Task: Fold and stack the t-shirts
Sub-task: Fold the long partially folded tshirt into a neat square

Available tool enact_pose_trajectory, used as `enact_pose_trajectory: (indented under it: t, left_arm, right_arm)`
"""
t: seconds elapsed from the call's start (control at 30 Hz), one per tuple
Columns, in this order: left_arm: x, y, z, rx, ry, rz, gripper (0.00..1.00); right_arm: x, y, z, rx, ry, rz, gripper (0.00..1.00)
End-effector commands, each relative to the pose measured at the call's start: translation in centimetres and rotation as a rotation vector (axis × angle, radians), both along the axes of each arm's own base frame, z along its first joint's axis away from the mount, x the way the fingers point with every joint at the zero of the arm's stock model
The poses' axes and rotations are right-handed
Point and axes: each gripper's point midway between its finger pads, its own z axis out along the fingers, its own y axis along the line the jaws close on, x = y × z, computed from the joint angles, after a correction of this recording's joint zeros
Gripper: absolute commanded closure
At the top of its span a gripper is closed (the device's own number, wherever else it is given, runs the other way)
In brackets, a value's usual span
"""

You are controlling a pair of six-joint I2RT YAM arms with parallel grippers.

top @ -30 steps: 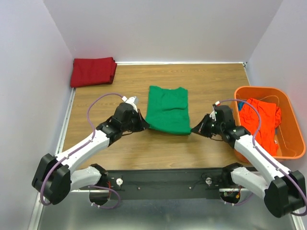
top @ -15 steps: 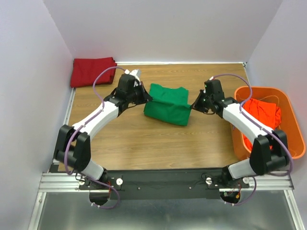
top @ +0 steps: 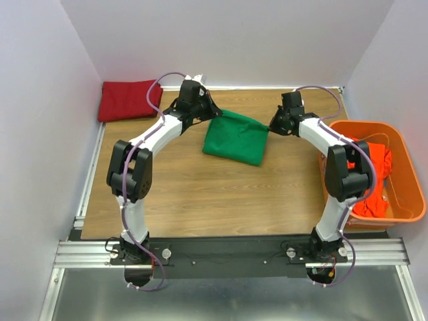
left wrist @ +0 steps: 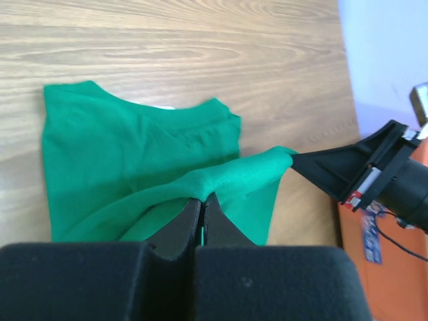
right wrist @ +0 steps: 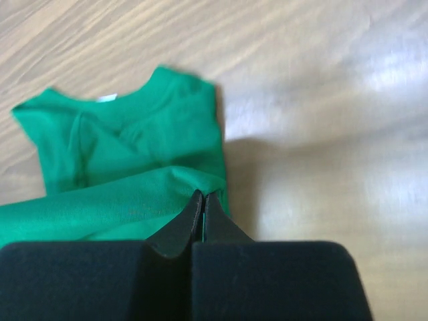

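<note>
Both the left gripper (top: 214, 116) and right gripper (top: 270, 127) clamp one raised edge of the green shirt (top: 234, 140), stretched nine-to-three, body lying toward six.

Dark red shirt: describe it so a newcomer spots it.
On the table, go to the far left corner. The dark red shirt lies there folded and alone. The green shirt is mid-table, and the orange shirt sits in the basket.
</note>
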Motion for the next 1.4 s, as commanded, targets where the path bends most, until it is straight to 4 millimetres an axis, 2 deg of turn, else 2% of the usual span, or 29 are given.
enact_pose_trajectory:
  t: [0.0,0.03,0.07,0.1,0.13,0.17,0.2,0.23,0.27,0.3,0.4,0.47,0.5,0.6,0.63,0.67,0.7,0.73,0.77,0.83,0.87,0.9,0.93,0.97,1.03,1.13,1.3,1.37]
  left_arm:
    - [3.1,0.7,-1.9,-0.01,0.012,0.043,1.0]
    - [3.7,1.1,-2.3,-0.012,0.015,0.051,1.0]
    - [4.2,1.3,-2.7,-0.009,0.014,0.057,1.0]
    - [4.9,1.5,-3.8,-0.004,0.024,0.066,1.0]
    - [5.5,1.9,-4.0,-0.005,0.018,0.068,1.0]
    - [6.2,2.0,-4.6,-0.008,0.015,0.066,1.0]
    - [6.5,2.2,-4.7,-0.007,0.014,0.072,1.0]
    - [7.0,2.8,-4.9,-0.007,0.014,0.082,0.99]
    - [7.0,2.6,-5.0,-0.011,0.01,0.075,0.96]
    - [7.5,3.2,-4.8,-0.026,-0.012,0.085,0.81]
    - [8.2,4.5,-3.8,-0.028,-0.066,0.099,0.56]
    - [8.4,5.3,-3.4,-0.012,-0.084,0.105,0.47]
    - [8.4,6.1,-3.3,0.007,-0.095,0.122,0.44]
    - [7.8,7.3,-3.4,0.034,-0.086,0.159,0.43]
    - [7.5,7.5,-3.5,0.036,-0.081,0.164,0.44]
    - [7.3,7.5,-3.5,0.036,-0.081,0.162,0.46]
    - [6.9,7.4,-3.2,0.033,-0.081,0.161,0.48]
    - [6.3,7.3,-3.8,0.035,-0.066,0.151,0.52]
    - [5.9,7.0,-4.1,0.034,-0.06,0.135,0.55]
    - [5.1,6.8,-4.9,0.04,-0.037,0.124,0.66]
    - [4.7,6.5,-5.1,0.042,-0.033,0.117,0.68]
    - [4.4,6.5,-4.9,0.044,-0.035,0.116,0.68]
    - [4.0,6.5,-5.6,0.052,-0.022,0.116,0.7]
    - [3.7,6.3,-5.8,0.052,-0.018,0.109,0.71]
    - [3.2,6.2,-6.5,0.06,-0.003,0.106,0.72]
    - [2.8,6.5,-7.4,0.072,0.018,0.116,0.7]
    - [2.8,7.0,-8.5,0.129,0.019,0.109,0.48]
    - [2.8,7.1,-9.1,0.16,0.031,0.096,0.46]
  right_arm:
    - [3.5,-0.8,-0.3,-0.015,-0.048,-0.001,0.99]
    - [3.9,-0.7,-1.5,-0.017,-0.031,0.006,0.99]
    - [4.9,-0.7,-1.1,-0.018,-0.051,0.007,0.98]
    - [5.2,-0.3,-1.4,0.0,-0.048,0.031,0.96]
    - [5.6,-0.1,-2.7,-0.001,-0.029,0.04,0.91]
    - [6.3,0.0,-2.5,0.007,-0.042,0.042,0.88]
    - [6.8,0.2,-2.5,0.011,-0.05,0.053,0.82]
    - [7.1,0.4,-3.6,0.006,-0.036,0.071,0.7]
    - [7.5,0.5,-3.7,0.008,-0.039,0.079,0.63]
    - [8.3,0.6,-3.1,0.01,-0.06,0.087,0.57]
    - [9.1,0.5,-2.4,0.005,-0.082,0.103,0.34]
    - [8.8,0.4,-1.6,0.004,-0.092,0.106,0.22]
    - [8.5,0.6,-0.4,0.015,-0.109,0.112,0.21]
    - [6.5,0.9,-0.4,0.043,-0.082,0.119,0.24]
    - [5.8,1.1,1.0,0.057,-0.099,0.124,0.28]
    - [4.6,1.3,0.0,0.069,-0.068,0.127,0.35]
    - [3.8,1.9,0.2,0.083,-0.063,0.141,0.39]
    - [3.2,2.2,1.4,0.09,-0.081,0.148,0.44]
    - [2.5,2.6,1.6,0.094,-0.08,0.159,0.51]
    - [0.2,3.3,0.5,0.092,-0.04,0.167,0.59]
    - [-0.4,3.5,1.7,0.1,-0.069,0.169,0.62]
    - [-1.1,4.0,1.7,0.099,-0.067,0.178,0.63]
    - [-2.4,4.0,0.7,0.094,-0.039,0.178,0.64]
    - [-2.7,4.2,1.5,0.098,-0.06,0.177,0.64]
    - [-4.2,4.9,0.7,0.105,-0.04,0.198,0.64]
    - [-4.9,6.1,-0.1,0.108,-0.024,0.226,0.66]
    - [-5.2,7.3,-3.0,0.096,0.033,0.248,0.67]
    - [-4.8,7.2,-3.6,0.082,0.039,0.241,0.67]
